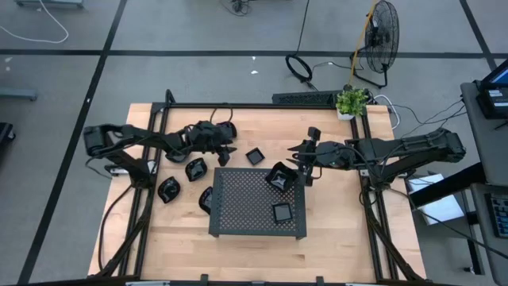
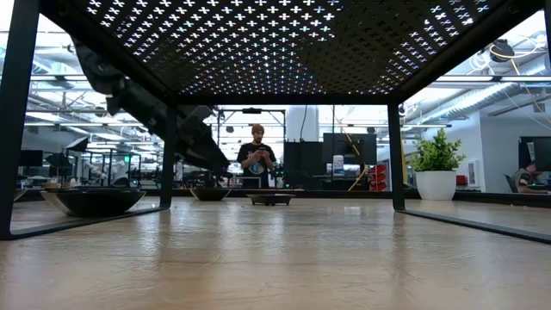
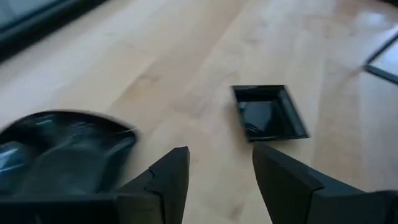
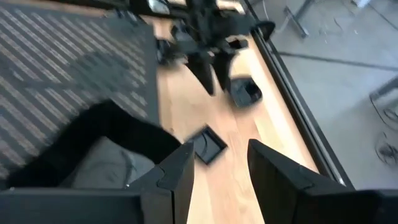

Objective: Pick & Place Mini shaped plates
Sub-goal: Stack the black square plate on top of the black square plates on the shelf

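Note:
Several small glossy black plates lie about a dark perforated tray [image 1: 258, 226]. An angular plate [image 1: 280, 176] and a square plate [image 1: 282, 212] rest on the tray's top. A square plate [image 1: 254, 156] lies on the table behind the tray, and three more [image 1: 196, 169] [image 1: 169, 189] [image 1: 206, 199] lie to the tray's left. My left gripper [image 1: 226, 153] is open and empty just left of the square plate [image 3: 268, 113], with a rounded plate [image 3: 62, 149] beside it. My right gripper [image 1: 303, 161] is open and empty beside the angular plate [image 4: 93, 143], at the tray's far right corner.
A potted plant [image 1: 352, 102] stands at the table's far right corner. Black frame rails [image 1: 373, 214] run along both table sides. In the low view the tray's legs [image 2: 396, 155] stand on the wood. A person [image 2: 257, 159] stands in the room beyond.

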Motion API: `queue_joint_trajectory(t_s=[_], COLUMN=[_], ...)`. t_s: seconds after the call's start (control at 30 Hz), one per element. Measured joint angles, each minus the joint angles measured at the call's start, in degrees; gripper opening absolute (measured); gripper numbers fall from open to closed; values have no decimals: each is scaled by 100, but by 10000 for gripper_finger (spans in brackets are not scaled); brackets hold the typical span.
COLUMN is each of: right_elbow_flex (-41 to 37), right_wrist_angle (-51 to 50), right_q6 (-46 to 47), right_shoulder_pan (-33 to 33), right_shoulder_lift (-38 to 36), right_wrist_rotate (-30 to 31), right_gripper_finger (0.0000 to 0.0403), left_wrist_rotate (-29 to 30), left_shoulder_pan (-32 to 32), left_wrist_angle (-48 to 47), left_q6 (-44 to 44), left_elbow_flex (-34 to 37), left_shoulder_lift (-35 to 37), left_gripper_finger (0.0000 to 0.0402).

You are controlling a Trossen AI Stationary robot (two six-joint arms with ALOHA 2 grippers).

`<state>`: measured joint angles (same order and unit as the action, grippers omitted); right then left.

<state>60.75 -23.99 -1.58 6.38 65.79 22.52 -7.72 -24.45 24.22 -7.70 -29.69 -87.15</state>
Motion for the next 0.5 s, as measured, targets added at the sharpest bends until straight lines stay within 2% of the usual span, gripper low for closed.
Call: queue_joint_trajectory(t_s=[0.23, 0.4, 0.5], right_elbow_flex=[-1145, -1791, -2007], right_wrist_angle=[987, 1810, 1961], right_q6=[36, -192, -204], right_shoulder_pan=[-191, -180, -180], right_shoulder_lift=[-735, -1212, -1399], right_wrist_rotate=[-8, -28, -28], right_gripper_finger=[137, 137, 137], left_wrist_rotate=[-529, -610, -630], left_shoulder_pan=[2, 9, 52], left_wrist_angle=[939, 941, 973], left_q6=[-9, -43, -107], left_elbow_flex=[-45, -340, -579], left_shoulder_lift=[-920, -1539, -1827], left_gripper_finger=[179, 179, 179])
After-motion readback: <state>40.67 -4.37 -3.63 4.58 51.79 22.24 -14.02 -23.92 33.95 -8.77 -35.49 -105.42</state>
